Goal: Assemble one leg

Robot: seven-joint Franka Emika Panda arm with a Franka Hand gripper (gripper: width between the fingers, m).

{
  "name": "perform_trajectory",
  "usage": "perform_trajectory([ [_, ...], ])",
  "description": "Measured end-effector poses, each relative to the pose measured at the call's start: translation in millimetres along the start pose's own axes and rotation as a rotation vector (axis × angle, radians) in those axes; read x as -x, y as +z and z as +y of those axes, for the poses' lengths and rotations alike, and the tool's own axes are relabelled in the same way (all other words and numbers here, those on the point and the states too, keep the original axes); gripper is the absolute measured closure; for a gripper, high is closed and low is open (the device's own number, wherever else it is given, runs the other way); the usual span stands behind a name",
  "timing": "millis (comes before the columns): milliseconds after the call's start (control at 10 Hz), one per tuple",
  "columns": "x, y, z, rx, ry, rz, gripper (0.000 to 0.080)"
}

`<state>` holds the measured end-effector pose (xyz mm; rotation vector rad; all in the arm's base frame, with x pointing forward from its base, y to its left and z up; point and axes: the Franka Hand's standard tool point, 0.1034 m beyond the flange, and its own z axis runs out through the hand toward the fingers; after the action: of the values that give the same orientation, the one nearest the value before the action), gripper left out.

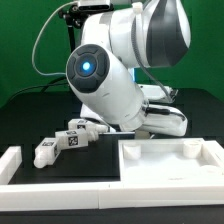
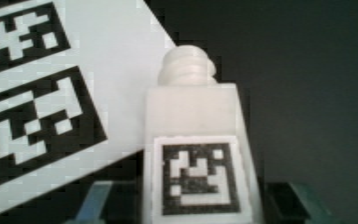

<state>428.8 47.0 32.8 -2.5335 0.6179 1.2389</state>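
My end effector point(image 2: 194, 205) is clenched on the leg point(image 2: 194, 120), gripping its tagged base, with the threaded tip pointing away. Just beyond lies the marker board point(image 2: 43, 100). I judge a firm, straight hold matters most, so the tip seats squarely.

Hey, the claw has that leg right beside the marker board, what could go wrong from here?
1. The claw holds the leg only at its tagged end, so it could tilt or slip once the ridged tip is pushed against anything.
2. The leg appears close to the marker board; a sideways move might bump it.
3. In the exterior view the arm hides the claw, so misalignment would be hard to catch.
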Motion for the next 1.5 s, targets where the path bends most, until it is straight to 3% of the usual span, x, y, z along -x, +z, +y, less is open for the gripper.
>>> perform_trajectory([
  [200, 24.0, -50.3, -27.9, -0.002, -0.067, 0.098, 0.0516],
  [300, 28.4, -67.2, -39.7, 0.016, -0.081, 0.163, 0.0516],
  [400, 24.4, -74.2, -48.9, 0.023, -0.079, 0.246, 0.0515],
  [700, 15.7, -73.4, -49.3, 0.002, -0.108, 0.459, 0.0515],
  [800, 4.7, -72.4, -42.7, 0.027, -0.152, 0.524, 0.0515],
  [900, 2.8, -87.6, -45.1, 0.054, -0.184, 0.567, 0.0515],
  [1000, 3.0, -121.6, -60.3, 0.064, -0.231, 0.655, 0.0515],
  [1100, 1.7, -139.1, -73.1, 0.070, -0.267, 0.741, 0.0515],
  [1300, 5.0, -159.2, -102.1, 0.091, -0.310, 0.873, 0.0515],
  [1500, -0.7, -156.3, -100.0, 0.057, -0.321, 1.002, 0.0515],
])
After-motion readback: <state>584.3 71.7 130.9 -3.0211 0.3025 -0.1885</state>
